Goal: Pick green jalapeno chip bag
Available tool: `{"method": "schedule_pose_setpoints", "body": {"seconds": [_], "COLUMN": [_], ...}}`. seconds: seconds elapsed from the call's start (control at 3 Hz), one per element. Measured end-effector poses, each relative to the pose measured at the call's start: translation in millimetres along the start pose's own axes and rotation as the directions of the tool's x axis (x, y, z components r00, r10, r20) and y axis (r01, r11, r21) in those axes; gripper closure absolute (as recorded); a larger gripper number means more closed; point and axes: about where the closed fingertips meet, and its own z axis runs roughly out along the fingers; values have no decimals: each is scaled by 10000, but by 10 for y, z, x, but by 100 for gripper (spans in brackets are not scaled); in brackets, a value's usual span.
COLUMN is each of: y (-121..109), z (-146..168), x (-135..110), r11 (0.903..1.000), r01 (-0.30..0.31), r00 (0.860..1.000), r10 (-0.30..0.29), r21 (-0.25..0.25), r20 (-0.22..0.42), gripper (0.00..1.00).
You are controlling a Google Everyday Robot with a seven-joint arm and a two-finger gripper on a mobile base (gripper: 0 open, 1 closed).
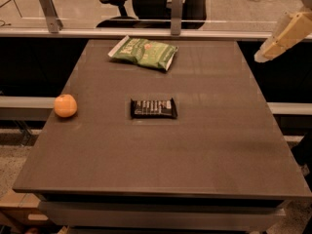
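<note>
**Three risks between a raised gripper and a distant chip bag**

The gripper (271,48) is seen at the upper right edge of the view. It is held above and just beyond the right side of the table (219,145) and touches nothing. Whether it is wide or narrow cannot be told, and nothing is seen held in it.

Far to the gripper's left and lower down, the green jalapeno chip bag (144,52) lies flat near the table's far edge, apart from everything else. Lower and nearer the camera, also to the gripper's left, a dark candy bar (153,108) lies at mid-table. Farthest from the gripper, an orange (65,105) sits by the left edge.

A long sideways reach is called for, and several faults are judged possible.
- The bag lies low, so a descent stopped too high would likely close on air.
- A descent taken too far would press into the table top.
- The slick film may be pushed rather than pinched, sliding the bag toward the far edge close behind it, where a metal post (176,6) stands.
- A grasp taken only on a sealed end might let the bag slip when it is lifted.

Confusion with the candy bar is judged unlikely, as it lies well apart from the bag.

The arm behind the gripper is cut off by the frame. The bag's lettering cannot be read, and how full the bag is cannot be judged.
</note>
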Motion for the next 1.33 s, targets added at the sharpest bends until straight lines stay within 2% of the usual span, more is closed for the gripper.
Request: {"method": "schedule_pose_setpoints", "body": {"seconds": [0.33,0.67,1.0,1.33], "y": [0,-76,-383,-644], "z": [0,102,303,468], "x": [-1,64,100,111], "r11": [10000,9995,9933,9781], "r01": [1,-11,415,1055], "r00": [10000,9999,9962,9857], "r10": [-1,7,-494,-1267], "r21": [-1,330,1081,1794], "r20": [1,128,715,1112], "gripper": [0,0,0,0]}}
